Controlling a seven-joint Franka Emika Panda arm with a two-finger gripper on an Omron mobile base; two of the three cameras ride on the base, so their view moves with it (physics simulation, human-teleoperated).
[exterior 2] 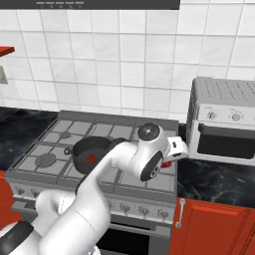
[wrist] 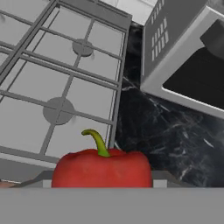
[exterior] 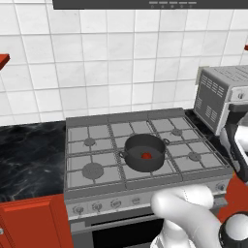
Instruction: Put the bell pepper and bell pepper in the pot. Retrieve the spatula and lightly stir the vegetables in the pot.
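Observation:
The dark grey pot [exterior: 144, 151] [exterior 2: 92, 149] stands on the stove's middle burners. One small red bell pepper [exterior: 146, 156] [exterior 2: 91, 159] lies inside it. My gripper [exterior 2: 170, 158] [wrist: 101, 181] hangs over the stove's right edge, shut on the other bell pepper [wrist: 101, 168] [exterior 2: 166, 164]. That pepper is red with a curled green stem and is off the surface, to the right of the pot. The spatula is out of view.
A grey toaster oven [exterior: 220, 94] [exterior 2: 224, 124] [wrist: 188, 57] stands on the black marble counter [exterior 2: 214, 182] [wrist: 162, 140] right of the stove [exterior: 92, 145]. More black counter [exterior: 29, 150] lies left of the stove. Red cabinet fronts [exterior 2: 214, 224] run below.

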